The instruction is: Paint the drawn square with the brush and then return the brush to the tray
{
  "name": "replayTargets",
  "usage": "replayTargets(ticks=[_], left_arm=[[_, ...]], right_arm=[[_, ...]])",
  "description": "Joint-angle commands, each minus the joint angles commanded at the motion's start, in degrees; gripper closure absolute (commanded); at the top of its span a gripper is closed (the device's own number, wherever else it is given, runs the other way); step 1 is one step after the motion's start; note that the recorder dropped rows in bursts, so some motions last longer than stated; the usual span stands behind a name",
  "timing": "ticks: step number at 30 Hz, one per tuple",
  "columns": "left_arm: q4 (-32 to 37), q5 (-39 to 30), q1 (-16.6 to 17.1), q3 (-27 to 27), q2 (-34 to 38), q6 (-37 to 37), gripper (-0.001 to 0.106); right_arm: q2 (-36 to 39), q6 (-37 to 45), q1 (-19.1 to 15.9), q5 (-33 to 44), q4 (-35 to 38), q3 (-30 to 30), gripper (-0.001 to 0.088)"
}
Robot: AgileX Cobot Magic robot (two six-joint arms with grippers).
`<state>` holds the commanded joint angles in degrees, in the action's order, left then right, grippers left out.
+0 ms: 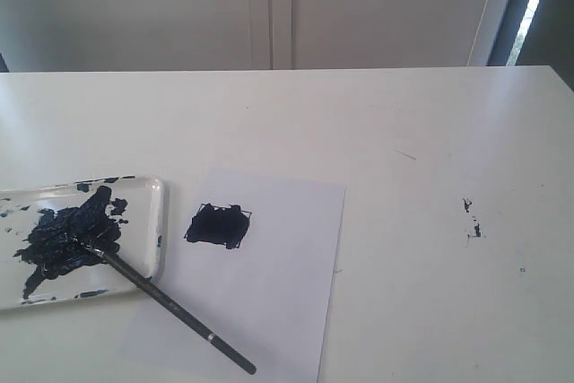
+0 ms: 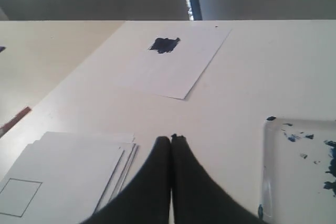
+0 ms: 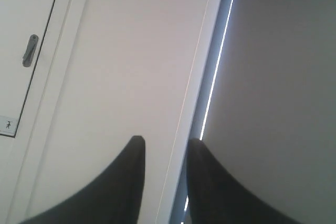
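The tray is glossy, white-clear, apparently plastic, and smeared with thick, wet-looking navy paint. The brush has a dull black handle with a small silvery metallic band. The paper sheet is matt white and smooth. The square carries a blotchy, uneven navy coat. The table is smooth white with a slight sheen.

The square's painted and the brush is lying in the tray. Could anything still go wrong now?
Possibly. The brush rests with its bristles in the tray. Its handle sticks out over the rim and across the paper sheet, so a bump might roll it and smear paint. The painted drawn square may be wet, so anything brushing it could smudge it.
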<state>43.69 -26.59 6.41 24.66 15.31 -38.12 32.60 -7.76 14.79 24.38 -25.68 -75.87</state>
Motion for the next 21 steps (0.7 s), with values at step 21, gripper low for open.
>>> replayTargets(ticks=[21], left_arm=[[0.0, 2.6, 0.9, -17.7, -10.6, 0.0, 0.105]], right_arm=[[-3.3, 0.0, 0.0, -0.9, -0.1, 24.1, 0.0597]])
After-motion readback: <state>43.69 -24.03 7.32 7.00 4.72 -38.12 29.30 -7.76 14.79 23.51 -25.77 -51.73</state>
